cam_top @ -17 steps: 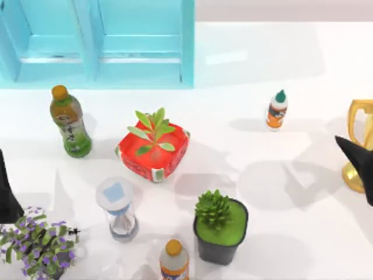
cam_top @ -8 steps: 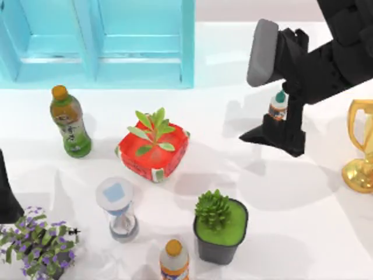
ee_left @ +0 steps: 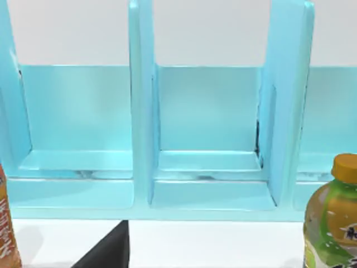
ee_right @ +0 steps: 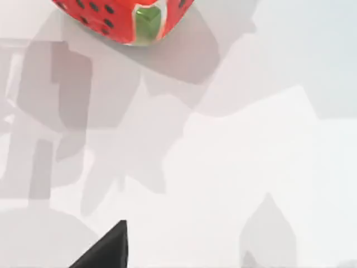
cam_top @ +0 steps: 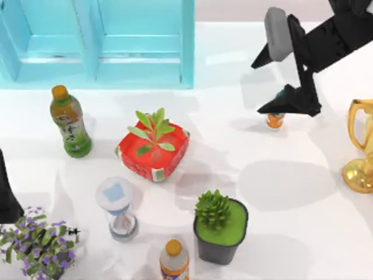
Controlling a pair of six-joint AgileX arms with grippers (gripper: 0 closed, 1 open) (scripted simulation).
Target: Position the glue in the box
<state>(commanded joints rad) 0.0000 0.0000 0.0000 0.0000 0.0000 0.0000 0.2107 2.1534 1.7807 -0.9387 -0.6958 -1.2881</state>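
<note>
Right now the right gripper point(cam_top: 289, 104) hangs directly over the glue point(cam_top: 275, 120), its dark fingers covering the cap and leaving the orange label peeking out below; whether those fingers are spread or closed on the bottle I cannot tell. Glue stands on the white table point(cam_top: 280, 192), well to the right of the red strawberry pot point(cam_top: 152, 150). Left arm point(cam_top: 7, 192) sits parked, well left of that pot.

Glue point(cam_top: 275, 119) right of box point(cam_top: 140, 41)
</note>
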